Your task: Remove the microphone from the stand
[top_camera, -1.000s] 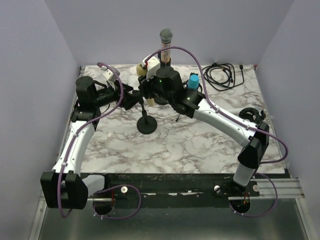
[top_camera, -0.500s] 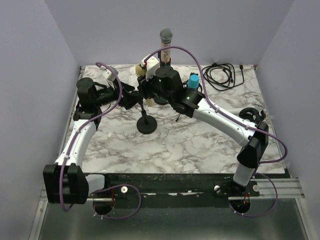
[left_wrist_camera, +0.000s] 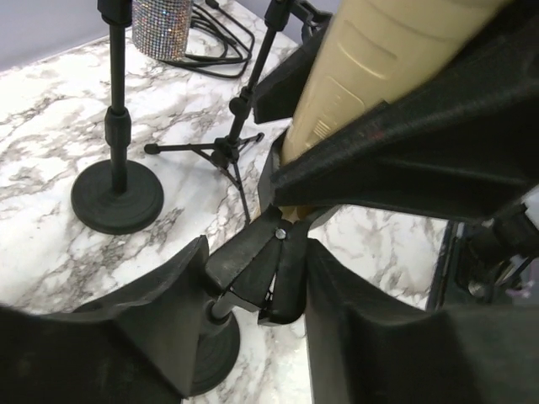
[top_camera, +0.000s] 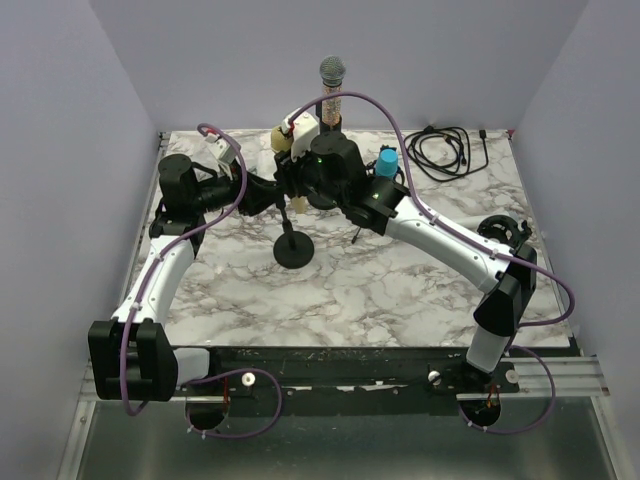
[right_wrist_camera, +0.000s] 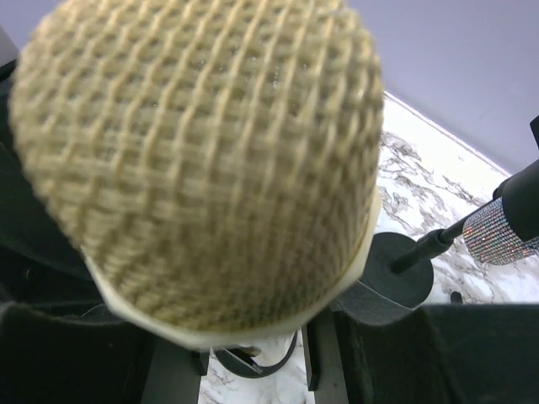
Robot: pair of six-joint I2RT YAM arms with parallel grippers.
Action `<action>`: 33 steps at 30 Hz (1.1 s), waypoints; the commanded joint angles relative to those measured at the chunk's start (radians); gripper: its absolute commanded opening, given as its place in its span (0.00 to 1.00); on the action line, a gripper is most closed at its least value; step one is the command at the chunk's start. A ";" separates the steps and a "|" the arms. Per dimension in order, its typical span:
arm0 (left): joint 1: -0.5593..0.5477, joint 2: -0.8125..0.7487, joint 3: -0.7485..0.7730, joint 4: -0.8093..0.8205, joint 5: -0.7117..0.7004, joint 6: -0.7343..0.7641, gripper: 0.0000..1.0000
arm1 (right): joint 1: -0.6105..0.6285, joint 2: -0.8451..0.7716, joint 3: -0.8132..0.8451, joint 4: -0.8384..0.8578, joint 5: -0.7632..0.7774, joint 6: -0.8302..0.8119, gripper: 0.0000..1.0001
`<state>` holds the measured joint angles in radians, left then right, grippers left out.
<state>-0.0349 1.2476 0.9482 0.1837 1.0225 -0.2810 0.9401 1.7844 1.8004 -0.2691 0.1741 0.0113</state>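
Across the desk (top_camera: 400,290) the left arm (top_camera: 160,270) is swinging a little to the right compared with a second ago, bringing its elbow and shoulder block closer to the middle, while the right arm (top_camera: 450,250) is keeping the same pose. The stand (top_camera: 294,250) is standing upright on its round foot near the middle of the desk, where it was before. The right pincer (top_camera: 292,148) is reaching in at the top of the stand and clenching the body of the gold microphone (right_wrist_camera: 202,151), whose mesh head is filling the right wrist view. In the left wrist view a black finger is pressing flat against the gold barrel. Lower down, the left pincer (left_wrist_camera: 257,252) is setting its fingers (left_wrist_camera: 160,328) tight on either side of the clip (left_wrist_camera: 261,269), apparently gripping it to brace the stand. The microphone is sitting with its lower end in that clip, not yet lifted out. The arms are, by the look of it, finishing the brace-and-grip step ahead of the pull. Next, the right arm is going to need to draw the microphone up along its own axis while the left one is holding the stand down. A sideways tug is risking a tipped stand, with the silver microphone (top_camera: 332,72) standing just behind
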 commanded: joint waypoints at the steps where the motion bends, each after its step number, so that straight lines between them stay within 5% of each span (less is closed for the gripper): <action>1: -0.004 -0.020 0.024 -0.013 -0.003 0.029 0.32 | 0.013 0.041 0.002 -0.085 -0.062 0.055 0.01; 5: -0.005 -0.042 0.013 -0.018 -0.009 0.041 0.00 | 0.013 0.040 0.007 -0.076 -0.035 0.056 0.01; 24: -0.048 -0.097 -0.017 -0.067 -0.088 0.114 0.00 | 0.012 -0.109 0.096 0.057 0.222 -0.001 0.01; 33: -0.062 -0.114 -0.043 -0.043 -0.133 0.128 0.00 | 0.012 -0.248 -0.086 0.258 0.332 -0.053 0.01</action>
<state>-0.0978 1.1435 0.9291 0.1490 0.9321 -0.1864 0.9649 1.6680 1.7733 -0.2249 0.3862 -0.0055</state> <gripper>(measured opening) 0.424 0.447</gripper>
